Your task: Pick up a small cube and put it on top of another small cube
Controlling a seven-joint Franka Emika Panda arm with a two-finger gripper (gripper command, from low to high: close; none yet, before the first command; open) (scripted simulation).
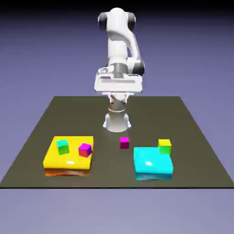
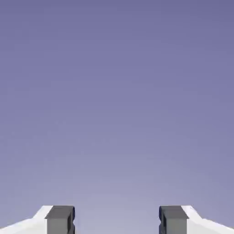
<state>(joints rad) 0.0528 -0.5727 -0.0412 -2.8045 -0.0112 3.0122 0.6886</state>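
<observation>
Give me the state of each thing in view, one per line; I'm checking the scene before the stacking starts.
gripper: open, nothing between the fingers, facing only backdrop.
small pink cube: on the table, alone, untouched.
green-and-yellow cube: at the far right corner of the cyan block.
teal-green cube: sitting on the yellow block.
magenta-and-purple cube: sitting on the yellow block, apart from the teal-green cube.
</observation>
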